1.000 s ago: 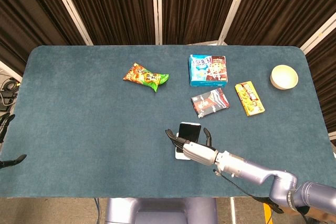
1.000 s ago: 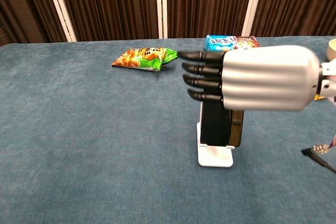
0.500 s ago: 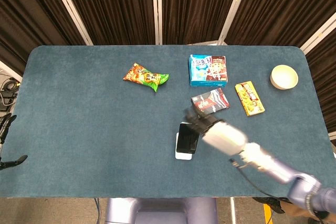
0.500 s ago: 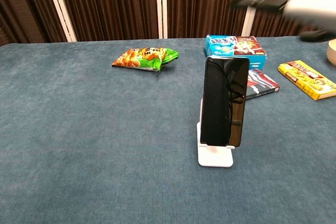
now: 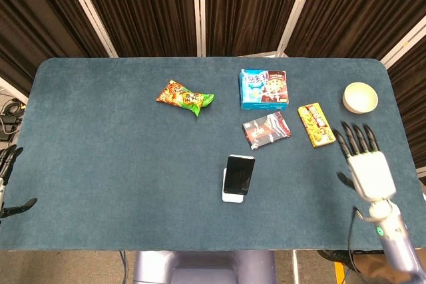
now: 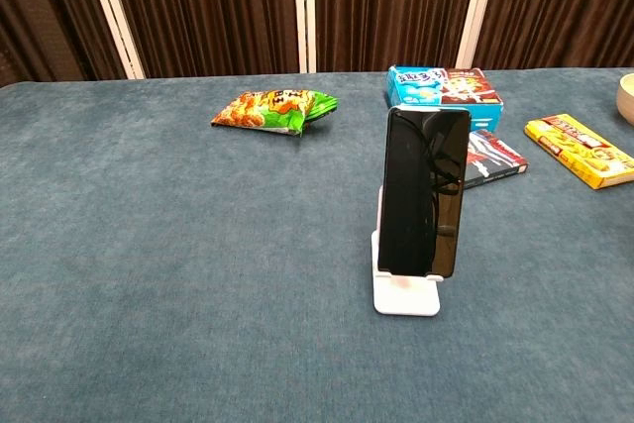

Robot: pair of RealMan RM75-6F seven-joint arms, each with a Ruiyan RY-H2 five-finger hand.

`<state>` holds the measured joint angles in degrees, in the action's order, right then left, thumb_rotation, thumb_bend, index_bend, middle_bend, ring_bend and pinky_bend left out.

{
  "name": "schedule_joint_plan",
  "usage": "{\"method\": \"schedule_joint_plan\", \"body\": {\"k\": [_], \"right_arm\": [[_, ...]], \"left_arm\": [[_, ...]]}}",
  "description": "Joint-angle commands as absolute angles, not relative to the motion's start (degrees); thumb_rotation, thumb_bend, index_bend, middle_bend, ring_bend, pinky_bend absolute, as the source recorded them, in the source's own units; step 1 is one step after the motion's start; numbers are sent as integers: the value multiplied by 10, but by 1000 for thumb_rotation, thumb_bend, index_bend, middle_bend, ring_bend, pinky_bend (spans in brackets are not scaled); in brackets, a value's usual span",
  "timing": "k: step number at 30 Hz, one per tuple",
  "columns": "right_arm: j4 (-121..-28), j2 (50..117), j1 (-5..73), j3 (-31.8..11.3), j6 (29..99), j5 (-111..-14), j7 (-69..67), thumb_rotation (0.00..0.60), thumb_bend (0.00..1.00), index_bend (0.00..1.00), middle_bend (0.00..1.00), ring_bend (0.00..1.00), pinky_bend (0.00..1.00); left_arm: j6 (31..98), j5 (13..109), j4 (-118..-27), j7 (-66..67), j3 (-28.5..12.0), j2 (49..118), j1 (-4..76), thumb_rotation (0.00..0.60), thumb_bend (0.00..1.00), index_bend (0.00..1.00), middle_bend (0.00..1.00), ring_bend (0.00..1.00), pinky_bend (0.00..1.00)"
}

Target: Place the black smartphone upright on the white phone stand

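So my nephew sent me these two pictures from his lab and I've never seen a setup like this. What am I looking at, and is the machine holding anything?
It is a robot with two arms, each ending in a robot hand with fingers. Both pictures come from the robot's own cameras: the head view looks down on the table, the chest view looks across it.

The right robot hand hangs near the table's right edge, fingers spread, holding nothing. Only dark fingertips of the left robot hand show at the far left; it seems empty too.

In the middle, a black smartphone stands upright on a white phone stand, with neither robot hand touching it. Behind it lie a snack bag, a blue box, a dark red packet, a yellow packet and a cream bowl.
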<state>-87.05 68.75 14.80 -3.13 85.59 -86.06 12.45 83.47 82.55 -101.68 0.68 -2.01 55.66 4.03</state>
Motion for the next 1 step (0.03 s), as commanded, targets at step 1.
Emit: {"method": "schedule_joint_plan", "body": {"k": [1], "right_arm": [[-888,683,122,-18,866,-848,104,600,0,0,0,0,0]], "left_arm": [[837,826,-1016,7,-21,557,39,600,0,0,0,0,0]]}}
